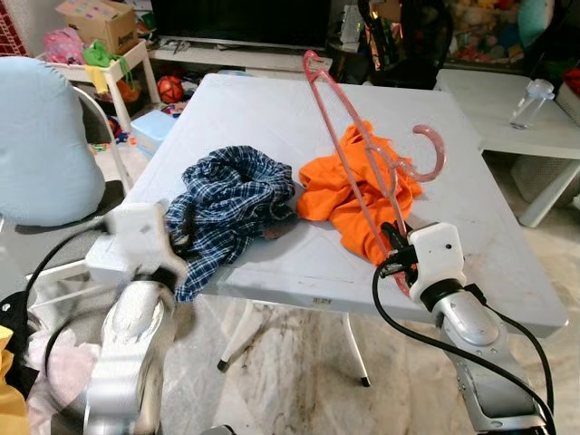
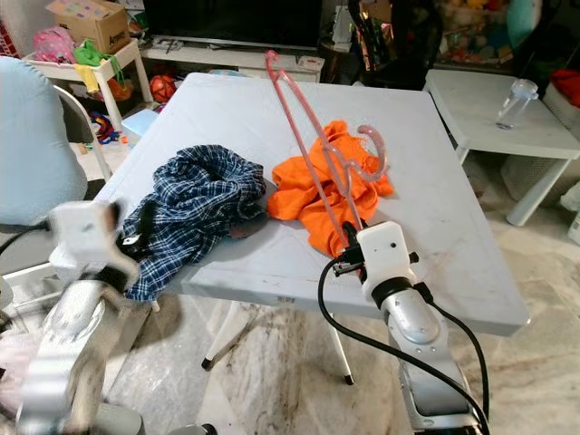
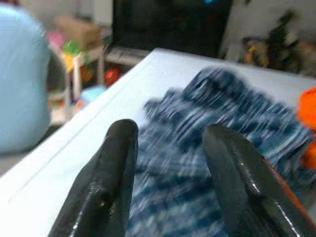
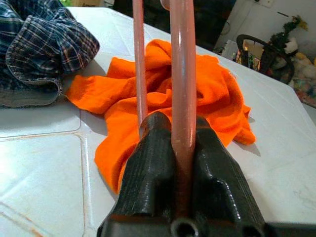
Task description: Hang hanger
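Observation:
A pink plastic hanger (image 1: pixel 349 149) stands tilted above the white table (image 1: pixel 272 118), its hook (image 1: pixel 433 149) curling right over an orange garment (image 1: pixel 349 195). My right gripper (image 1: pixel 396 243) is shut on the hanger's lower end near the table's front edge; in the right wrist view the pink bar (image 4: pixel 182 98) runs between the black fingers (image 4: pixel 153 168). A crumpled blue plaid shirt (image 1: pixel 231 204) lies to the left of the orange garment. My left gripper (image 3: pixel 170 163) is open at the table's front left corner, facing the plaid shirt (image 3: pixel 222 148), with nothing between its fingers.
A light blue chair back (image 1: pixel 41 140) stands at the left. A second white table (image 1: pixel 517 109) with a clear bottle (image 1: pixel 530 101) is at the right. Toys, a cardboard box (image 1: pixel 100 20) and a TV stand lie behind the table.

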Robot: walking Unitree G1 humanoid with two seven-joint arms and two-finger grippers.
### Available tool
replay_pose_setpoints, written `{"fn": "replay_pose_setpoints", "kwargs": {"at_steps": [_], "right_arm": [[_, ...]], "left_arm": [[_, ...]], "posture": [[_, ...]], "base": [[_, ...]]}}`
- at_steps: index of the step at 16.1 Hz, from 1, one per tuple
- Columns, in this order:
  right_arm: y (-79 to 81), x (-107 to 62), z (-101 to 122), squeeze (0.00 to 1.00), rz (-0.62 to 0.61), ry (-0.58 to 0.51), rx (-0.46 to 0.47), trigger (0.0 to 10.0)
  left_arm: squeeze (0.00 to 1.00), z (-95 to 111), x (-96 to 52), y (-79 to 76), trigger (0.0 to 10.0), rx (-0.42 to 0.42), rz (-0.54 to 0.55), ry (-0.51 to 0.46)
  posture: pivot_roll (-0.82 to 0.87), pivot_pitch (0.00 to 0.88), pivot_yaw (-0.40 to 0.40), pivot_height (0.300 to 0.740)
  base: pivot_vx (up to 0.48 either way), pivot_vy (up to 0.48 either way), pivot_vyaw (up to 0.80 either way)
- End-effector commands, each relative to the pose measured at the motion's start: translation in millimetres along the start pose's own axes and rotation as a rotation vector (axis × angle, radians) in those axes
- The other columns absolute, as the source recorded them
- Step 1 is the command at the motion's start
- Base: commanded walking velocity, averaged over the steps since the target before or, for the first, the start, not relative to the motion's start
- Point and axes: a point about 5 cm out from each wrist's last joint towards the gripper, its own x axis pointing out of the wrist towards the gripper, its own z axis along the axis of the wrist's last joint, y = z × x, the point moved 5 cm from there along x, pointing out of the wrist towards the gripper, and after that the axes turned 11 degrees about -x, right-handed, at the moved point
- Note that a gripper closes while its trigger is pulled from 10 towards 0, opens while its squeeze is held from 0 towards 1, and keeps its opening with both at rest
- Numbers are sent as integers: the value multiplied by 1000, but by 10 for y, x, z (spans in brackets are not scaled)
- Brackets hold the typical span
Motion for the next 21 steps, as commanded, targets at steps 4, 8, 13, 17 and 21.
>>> {"fn": "replay_pose_setpoints", "kwargs": {"at_steps": [4,8,13,17,21], "right_arm": [[67,-28,-133,0,43,54,-5,10000],[30,-77,-150,0,32,63,-10,10000],[31,-83,-130,0,33,62,-12,10000],[19,-93,-125,0,28,66,-17,10000],[58,-65,-98,0,35,61,-17,10000]], "left_arm": [[1000,-246,-164,242,10000,-35,158,151],[1000,-436,-141,240,10000,-51,172,252],[1000,-648,24,187,10000,-70,141,358],[1000,-627,392,163,10000,-22,87,372],[0,-536,829,68,10000,37,48,339]], "posture": [[97,87,-37,740],[79,91,-32,740],[65,91,-33,740],[50,86,-33,740],[43,82,-44,740]], "base": [[0,0,0],[0,0,0],[0,0,0],[0,0,0],[0,0,0]]}}
